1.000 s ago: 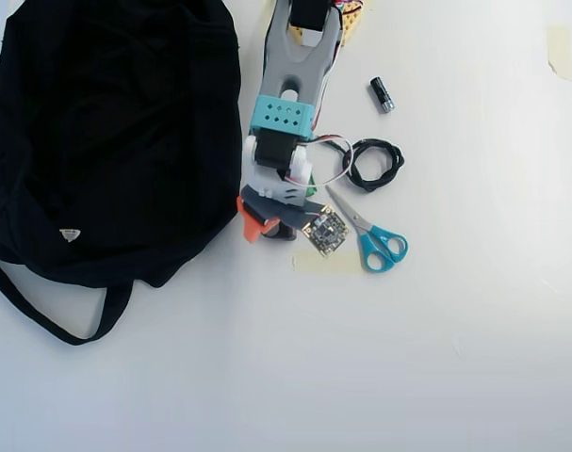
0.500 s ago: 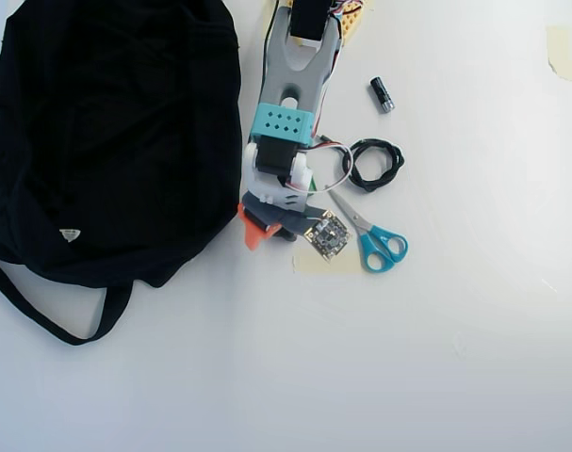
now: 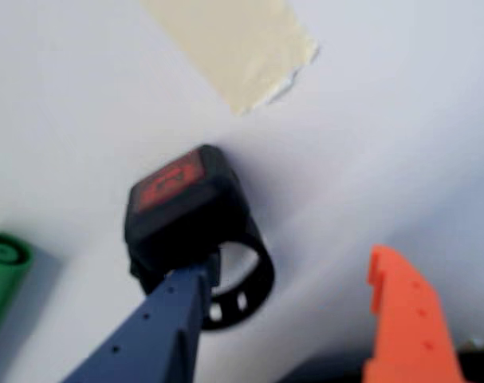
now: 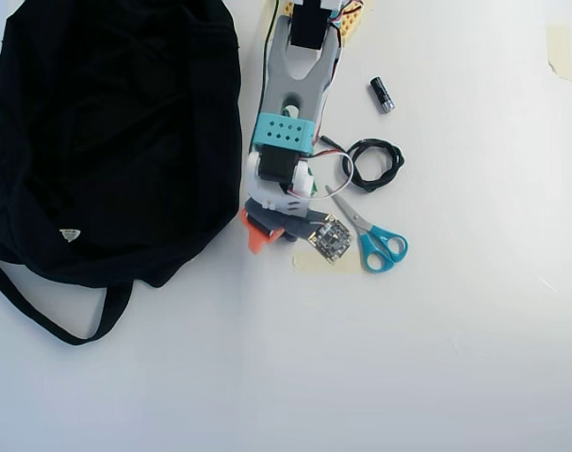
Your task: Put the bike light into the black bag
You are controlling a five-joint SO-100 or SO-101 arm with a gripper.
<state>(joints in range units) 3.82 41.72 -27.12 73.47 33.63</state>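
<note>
The bike light [image 3: 195, 225] lies on the white worktop [image 3: 401, 120], just below a strip of tape [image 3: 238, 44] in the wrist view. The gripper [image 3: 293, 279] is wide open and holds nothing: the blue finger touches the light's body, the orange finger stands well apart. A good grasp needs the light between both fingers before closing. The black bag [image 4: 106, 141] waits beside the arm, left of it in the overhead view.

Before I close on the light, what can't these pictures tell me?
- Bike light: hidden under the arm in the overhead view; blurred in the wrist view.
- Gripper: blue finger overlaps the light, contact unclear.
- Black bag: its opening isn't discernible overhead.
- Green object: cut by the wrist view's left edge.
</note>
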